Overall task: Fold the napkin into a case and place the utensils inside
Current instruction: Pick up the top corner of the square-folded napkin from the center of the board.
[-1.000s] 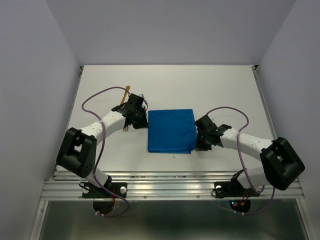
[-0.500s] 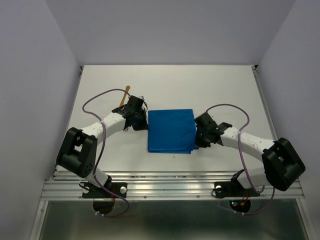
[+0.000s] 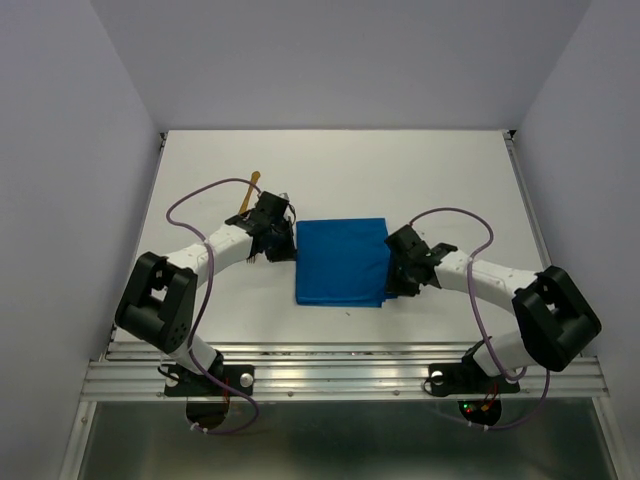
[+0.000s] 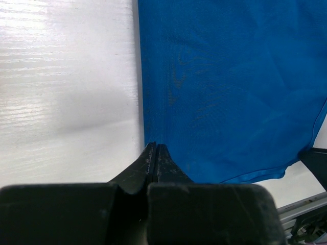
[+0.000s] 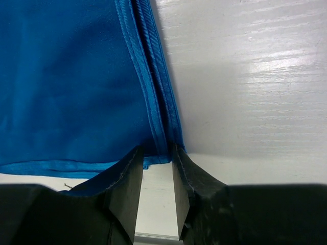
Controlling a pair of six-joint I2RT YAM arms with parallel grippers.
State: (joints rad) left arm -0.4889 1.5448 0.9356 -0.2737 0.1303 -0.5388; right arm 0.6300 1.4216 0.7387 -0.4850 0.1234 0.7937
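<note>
The blue napkin point(image 3: 340, 262) lies flat on the white counter point(image 3: 420, 180). It is folded into a neat block, a bit longer than it is wide. It sits in the middle, between the two arms.

The left fingers point(image 4: 155, 153) are pressed tight together with no gap. Their tips are right at the left edge of the napkin. The cloth spreads away in front of them. I cannot tell if a bit of cloth is pinched between them.

The right fingers point(image 5: 178, 158) are a little way apart. They are low down at the near right corner of the napkin. The thick stitched edges of the cloth run in between the two tips, with one finger on each side. The corner lies flat on the counter, and a strip of white shows in the gap below it.

One thin orange utensil point(image 3: 254, 186) lies on the counter behind the left arm. It is off to the left of the napkin and not touching it. The arm hides part of it.
</note>
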